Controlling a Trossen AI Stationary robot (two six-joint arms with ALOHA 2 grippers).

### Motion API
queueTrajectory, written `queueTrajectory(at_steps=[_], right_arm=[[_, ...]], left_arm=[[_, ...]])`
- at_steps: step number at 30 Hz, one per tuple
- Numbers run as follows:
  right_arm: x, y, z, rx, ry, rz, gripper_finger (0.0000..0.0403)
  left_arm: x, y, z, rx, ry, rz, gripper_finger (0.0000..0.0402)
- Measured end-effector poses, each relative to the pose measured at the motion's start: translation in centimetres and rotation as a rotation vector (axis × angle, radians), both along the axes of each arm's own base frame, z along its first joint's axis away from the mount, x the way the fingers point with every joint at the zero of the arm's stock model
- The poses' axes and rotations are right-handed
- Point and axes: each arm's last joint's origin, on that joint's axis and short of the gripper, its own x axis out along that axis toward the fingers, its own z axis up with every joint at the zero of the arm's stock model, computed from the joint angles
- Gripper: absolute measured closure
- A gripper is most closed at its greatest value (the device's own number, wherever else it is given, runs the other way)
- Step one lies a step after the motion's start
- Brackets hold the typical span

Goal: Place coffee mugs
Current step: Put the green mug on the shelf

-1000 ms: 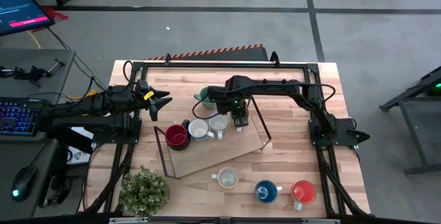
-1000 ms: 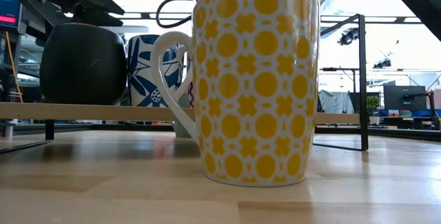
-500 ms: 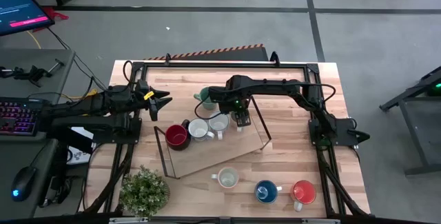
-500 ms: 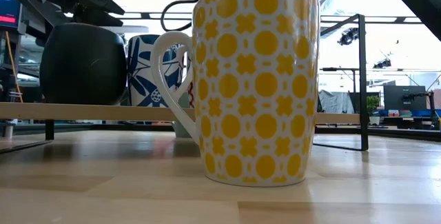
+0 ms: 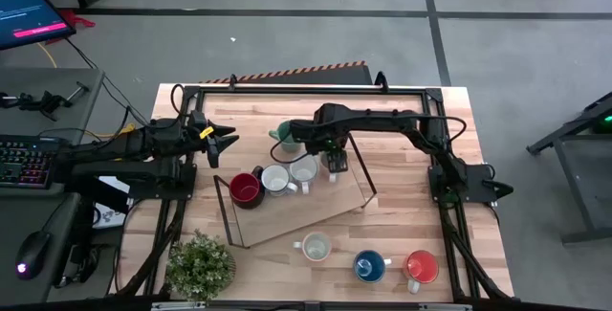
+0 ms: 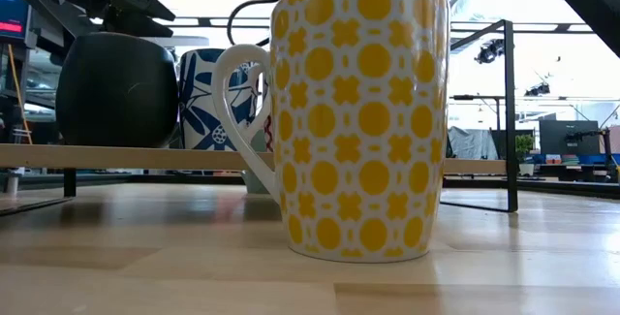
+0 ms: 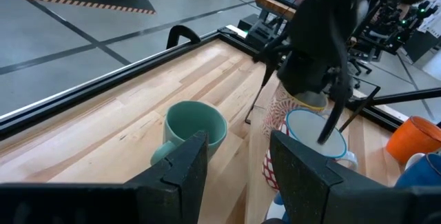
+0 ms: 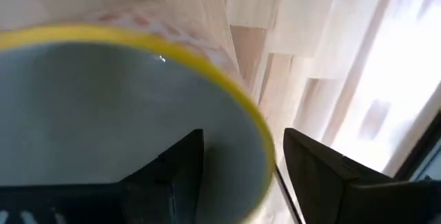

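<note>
Standing upright with their open mouths facing up, the mugs sit in two groups on the wooden surface (image 5: 402, 196). At the far left of the surface the left tool (image 5: 228, 143) hangs released, its fingers (image 7: 186, 165) apart with nothing between them, aimed toward the teal-green mug (image 5: 284, 137), which stands alone near the back with its handle turned toward that arm. Below it, at the near left corner, is a small potted plant (image 5: 200, 264).

On the low wire-framed shelf (image 5: 287, 217) in the middle stand four mugs in a row: a dark red mug (image 5: 244, 188), then two white mugs (image 5: 276, 179), then a pale mug with a yellow rim (image 5: 304, 169). The handles of the last two point toward the near edge. The right tool (image 5: 334, 163) hovers just beside the yellow-rimmed mug, at its right edge; its fingers (image 8: 324, 176) are spread and let go, one over the rim (image 8: 255, 131), the other outside it. Whether either finger brushes the rim is hard to judge from so close.

Along the near edge, well apart from the shelf, stand a cream mug patterned in yellow dots (image 5: 316, 247), a blue mug (image 5: 369, 266) and an orange mug (image 5: 421, 266). From table height the yellow-dotted mug (image 6: 358, 116) fills the front, handle to the left, hiding much of the shelf behind it. No brand or writing can be read on any mug.
</note>
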Motion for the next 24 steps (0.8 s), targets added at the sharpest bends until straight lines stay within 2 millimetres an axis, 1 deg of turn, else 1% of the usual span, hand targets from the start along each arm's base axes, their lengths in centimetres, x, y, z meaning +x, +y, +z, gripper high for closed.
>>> queueTrajectory(at_steps=[3, 9, 14, 18, 24], right_arm=[[0.3, 0.1, 1.4, -0.003, -0.045, 0.001, 0.0224], [0.7, 0.7, 5.6, 0.020, -0.196, 0.006, 0.0224], [0.6, 1.7, 9.2, 0.051, -0.361, -0.080, 0.0224], [-0.6, 2.4, 11.0, 0.074, -0.443, -0.135, 0.0224], [-1.0, 2.5, 11.7, 0.083, -0.474, -0.219, 0.0225]], left_arm=[[0.0, 0.0, 0.0, 0.000, 0.000, 0.000, 0.0254], [0.0, 0.0, 0.0, 0.000, 0.000, 0.000, 0.0254], [0.0, 0.0, 0.0, 0.000, 0.000, 0.000, 0.0254], [0.0, 0.0, 0.0, 0.000, 0.003, 0.000, 0.0254], [0.0, 0.0, 0.0, 0.001, 0.006, 0.002, 0.0254]])
